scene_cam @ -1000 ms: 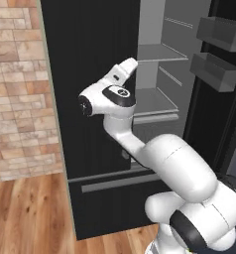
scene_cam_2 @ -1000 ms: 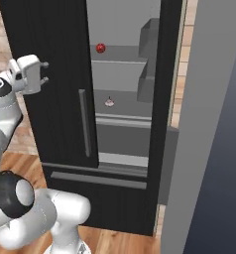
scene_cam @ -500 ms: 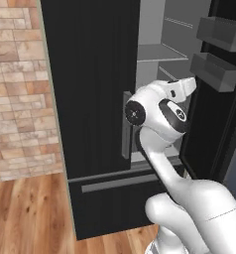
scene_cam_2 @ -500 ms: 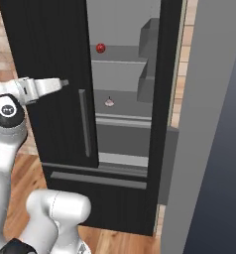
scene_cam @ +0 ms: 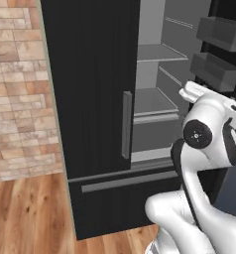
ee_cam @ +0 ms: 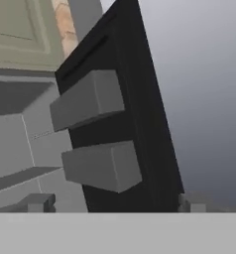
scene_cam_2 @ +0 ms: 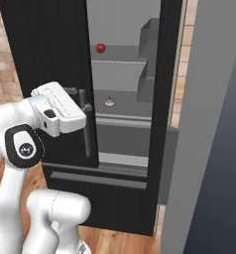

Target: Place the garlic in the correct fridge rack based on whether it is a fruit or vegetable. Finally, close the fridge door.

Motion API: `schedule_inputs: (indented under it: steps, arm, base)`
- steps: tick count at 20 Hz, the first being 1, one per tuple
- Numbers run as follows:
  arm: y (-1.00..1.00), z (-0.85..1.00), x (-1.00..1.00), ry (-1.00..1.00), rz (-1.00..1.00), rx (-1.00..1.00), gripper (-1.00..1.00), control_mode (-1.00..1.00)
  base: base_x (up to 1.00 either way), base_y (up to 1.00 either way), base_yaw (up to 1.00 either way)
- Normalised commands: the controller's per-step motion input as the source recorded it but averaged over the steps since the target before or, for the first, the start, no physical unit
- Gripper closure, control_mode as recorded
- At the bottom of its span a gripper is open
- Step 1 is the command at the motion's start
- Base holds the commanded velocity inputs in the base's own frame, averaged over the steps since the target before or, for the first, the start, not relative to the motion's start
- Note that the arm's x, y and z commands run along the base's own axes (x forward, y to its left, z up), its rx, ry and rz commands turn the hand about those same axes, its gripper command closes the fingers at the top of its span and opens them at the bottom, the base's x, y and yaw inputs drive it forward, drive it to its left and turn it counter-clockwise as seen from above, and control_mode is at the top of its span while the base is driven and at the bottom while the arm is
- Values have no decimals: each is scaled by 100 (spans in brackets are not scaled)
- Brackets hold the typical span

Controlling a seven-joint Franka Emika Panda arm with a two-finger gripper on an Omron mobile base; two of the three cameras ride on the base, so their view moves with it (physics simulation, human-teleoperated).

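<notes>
I see the big black fridge door (ee_cam: 140, 124) standing open, with two grey bins (ee_cam: 97, 166) on its inside. The fridge rack (scene_cam_2: 121, 119) holds the little garlic (scene_cam_2: 109, 102). A red fruit (scene_cam_2: 100, 47) sits on the shelf above. My end effector (ee_cam: 115, 201) is wide open and holds nothing.

Garlic (scene_cam_2: 109, 102) sits on the fridge rack (scene_cam_2: 122, 120), toward its left. Red fruit (scene_cam_2: 100, 47) on the upper shelf (scene_cam_2: 122, 55) above, farther left. Open fridge door (scene_cam_2: 167, 99) stands right of the racks, bins (ee_cam: 95, 131) stacked on its inner face. Closed left door (scene_cam: 90, 84) left of the opening, drawer (scene_cam: 125, 196) below. Brick wall (scene_cam: 18, 89) far left.
</notes>
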Motion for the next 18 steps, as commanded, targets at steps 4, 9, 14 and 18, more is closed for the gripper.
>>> schedule_inputs:
  steps: [4,9,14,18]
  arm:
    - [-94,2,-81,-42,3,50,-100,-100]
    - [-92,4,-63,-42,7,49,-100,-100]
    - [-83,0,-2,-43,24,47,-100,-100]
    - [-76,0,12,-39,31,46,-100,-100]
  base:
    - [0,0,0]
    - [0,0,0]
    - [0,0,0]
    - [0,0,0]
